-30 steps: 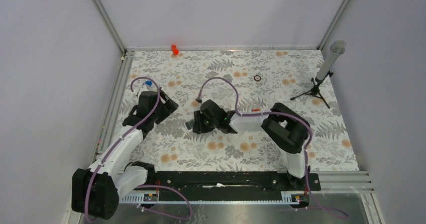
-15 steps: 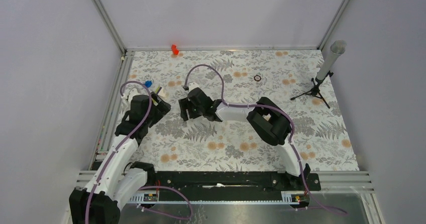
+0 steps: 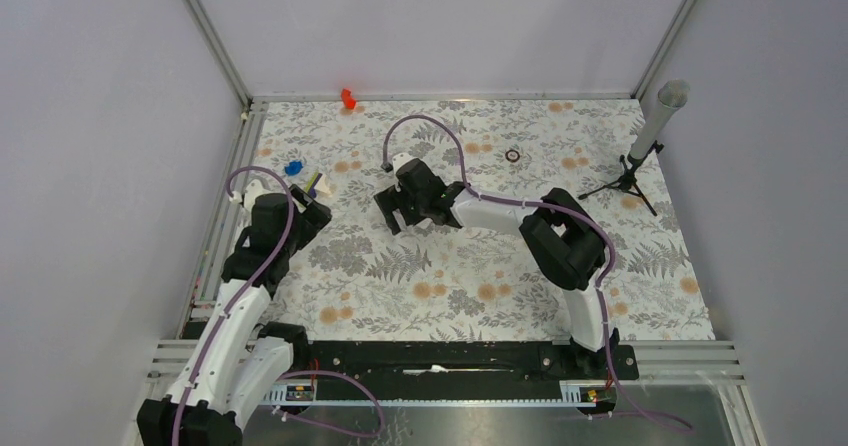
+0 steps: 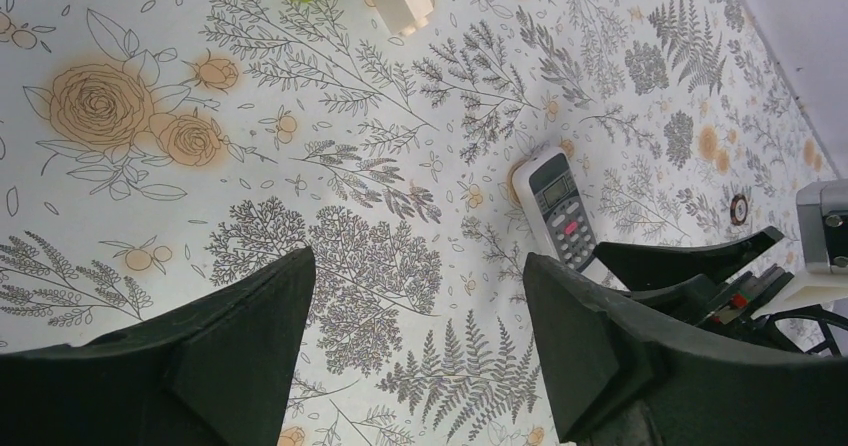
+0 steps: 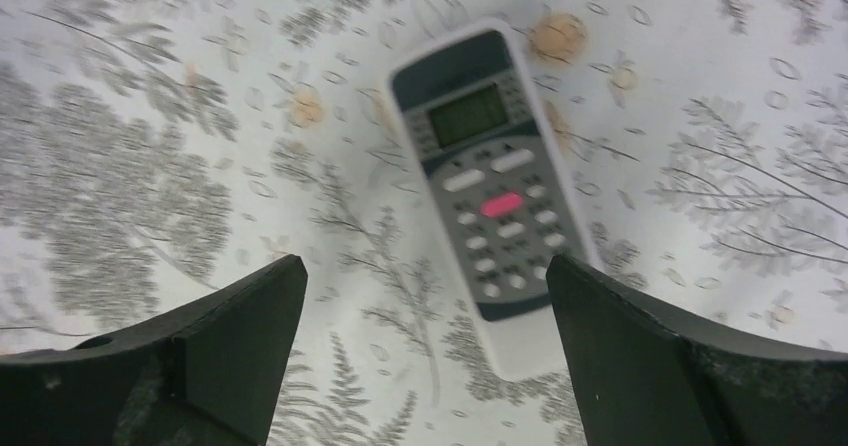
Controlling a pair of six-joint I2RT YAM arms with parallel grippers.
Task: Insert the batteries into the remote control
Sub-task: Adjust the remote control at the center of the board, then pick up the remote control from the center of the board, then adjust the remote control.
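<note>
The remote control was seen face up on the table, left of centre toward the far edge, under the wide-open right gripper, the left gripper likewise open and empty; it was judged light, stiff and slick, best pinched across its 2 long sides.

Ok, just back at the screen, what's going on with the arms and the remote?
The remote control lies face up, buttons showing, on the floral table cover. The right gripper hovers right over it, jaws wide open, not gripping it. The left gripper hangs open and empty off to the side. No batteries show in any view, so loading looks not yet started.
</note>
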